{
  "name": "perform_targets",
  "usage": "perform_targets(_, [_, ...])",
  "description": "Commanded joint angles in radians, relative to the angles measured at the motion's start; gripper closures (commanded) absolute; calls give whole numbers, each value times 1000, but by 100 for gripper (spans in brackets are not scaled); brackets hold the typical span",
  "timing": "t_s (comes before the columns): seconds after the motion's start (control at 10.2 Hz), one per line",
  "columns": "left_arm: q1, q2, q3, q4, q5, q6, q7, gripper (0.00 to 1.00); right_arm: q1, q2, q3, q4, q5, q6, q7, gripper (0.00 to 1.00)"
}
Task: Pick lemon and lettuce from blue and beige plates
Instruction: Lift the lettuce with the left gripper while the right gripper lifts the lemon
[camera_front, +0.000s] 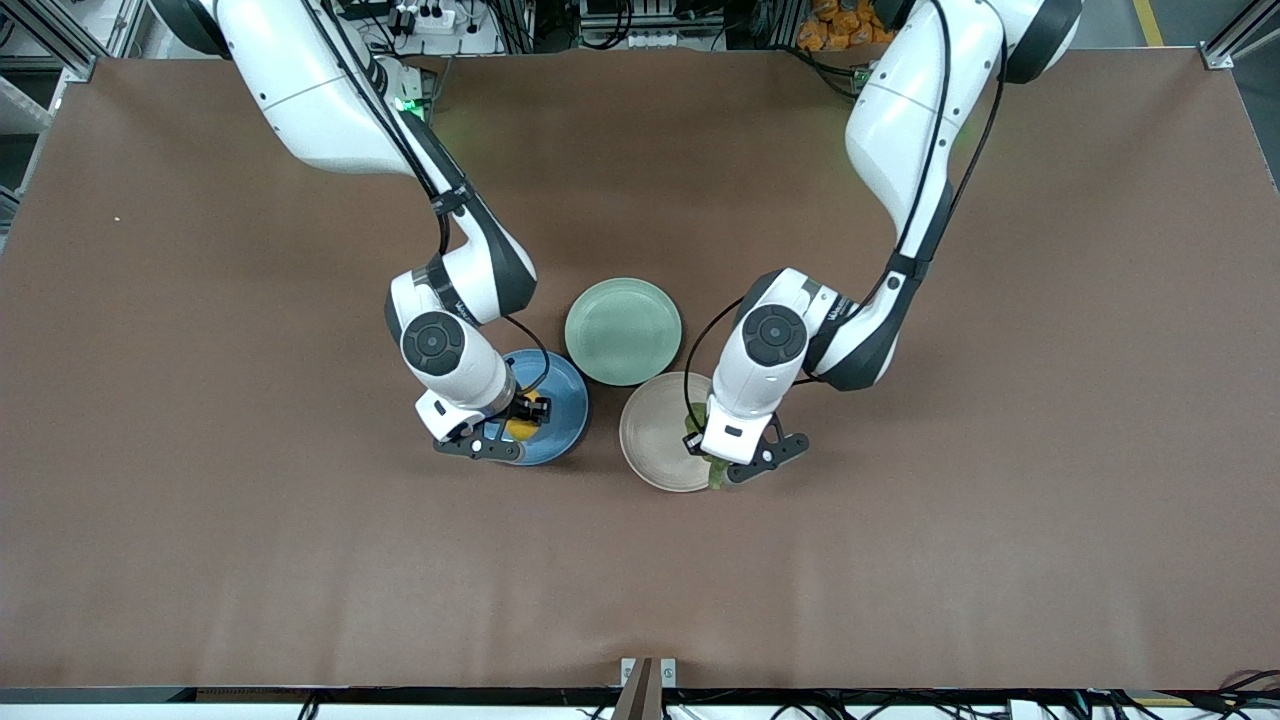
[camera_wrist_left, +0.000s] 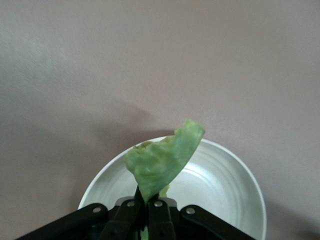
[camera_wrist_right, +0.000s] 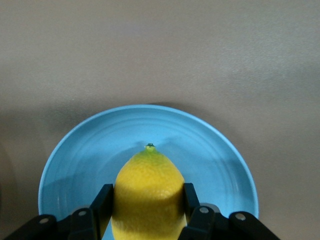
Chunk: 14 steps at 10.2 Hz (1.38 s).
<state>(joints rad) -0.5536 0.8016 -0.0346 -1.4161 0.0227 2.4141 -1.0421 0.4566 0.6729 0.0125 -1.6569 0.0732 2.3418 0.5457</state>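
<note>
My right gripper (camera_front: 524, 413) is over the blue plate (camera_front: 566, 398) and shut on the yellow lemon (camera_front: 522, 429). In the right wrist view the lemon (camera_wrist_right: 148, 187) sits between both fingers (camera_wrist_right: 102, 202), nub tip pointing away, over the blue plate (camera_wrist_right: 210, 150). My left gripper (camera_front: 716, 458) is over the edge of the beige plate (camera_front: 652, 430) toward the left arm's end. It is shut on the lettuce (camera_front: 716, 472). In the left wrist view the crinkled green leaf (camera_wrist_left: 162, 160) stands up from the closed fingertips (camera_wrist_left: 146, 202) above the beige plate (camera_wrist_left: 225, 185).
An empty mint-green plate (camera_front: 622, 330) lies just farther from the front camera than the other two, between them. The brown table (camera_front: 900, 550) stretches wide around the plates.
</note>
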Motion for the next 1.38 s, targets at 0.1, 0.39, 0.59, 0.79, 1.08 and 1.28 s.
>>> perform_targets(0.1, [40,-87,21,-20,28,-79,-18,100,-36,-68,7,9,-12,-87,17,78])
perform_targets(0.39, [141,-143,19,-20,29,-188,86,100,-114,-162,10,23,-4,-234,-41,78])
perform_targets(0.59, [207,-147,19,-20,29,-233,186,100,-194,-223,6,14,-6,-309,-215,78])
perform_targets(0.79, [270,-147,18,-20,29,-253,279,100,-251,-265,1,-6,-12,-338,-298,78])
perform_targets(1.08, [346,-145,16,-21,28,-268,434,100,-318,-315,-46,-55,-23,-345,-468,78])
perform_targets(1.28, [389,-145,16,-24,19,-268,507,23,-367,-370,-57,-119,-82,-343,-551,78])
